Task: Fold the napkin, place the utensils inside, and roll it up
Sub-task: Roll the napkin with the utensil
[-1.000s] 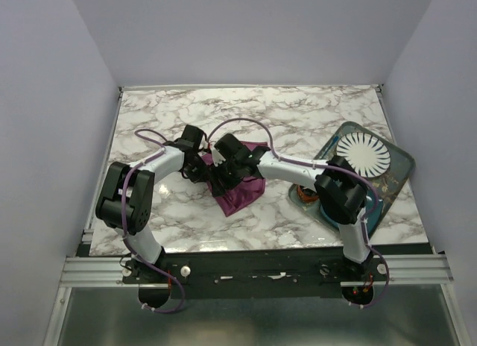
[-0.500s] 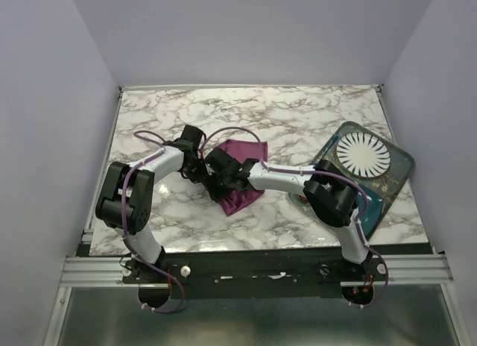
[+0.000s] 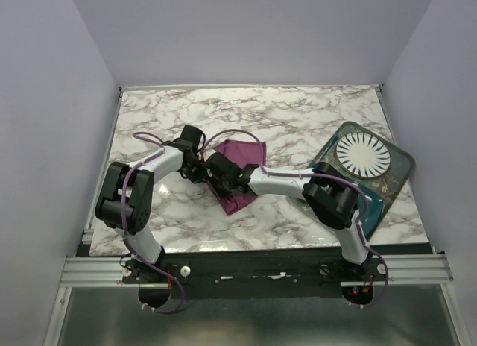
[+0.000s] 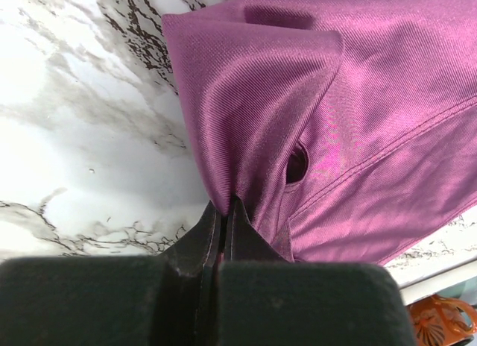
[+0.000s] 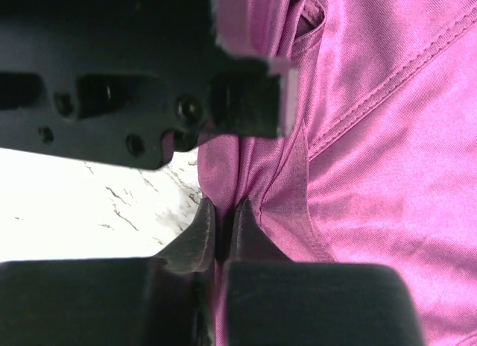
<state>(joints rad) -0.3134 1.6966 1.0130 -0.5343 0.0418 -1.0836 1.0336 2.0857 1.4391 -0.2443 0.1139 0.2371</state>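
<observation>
The plum-purple napkin [image 3: 247,153] lies bunched on the marble table between both arms. My left gripper [image 3: 200,170] is shut on a pinched fold at the napkin's left edge, and the left wrist view shows the cloth [image 4: 335,122] rising from its jaws [image 4: 225,206]. My right gripper [image 3: 221,185] is just beside it, shut on the same left edge of the napkin [image 5: 373,174], with fabric squeezed between its fingertips [image 5: 223,210]. The left gripper's black body [image 5: 134,77] fills the top of the right wrist view. A blue utensil is in view beside the white plate.
A teal mat [image 3: 396,173] with a white ribbed plate [image 3: 363,154] on it lies at the right of the marble table [image 3: 298,115]. A small orange-rimmed cup [image 4: 441,324] stands near the napkin's right side, mostly hidden by the right arm from above.
My right gripper has moved down and closed on the cloth's edge. The left gripper has stayed shut on the napkin.
</observation>
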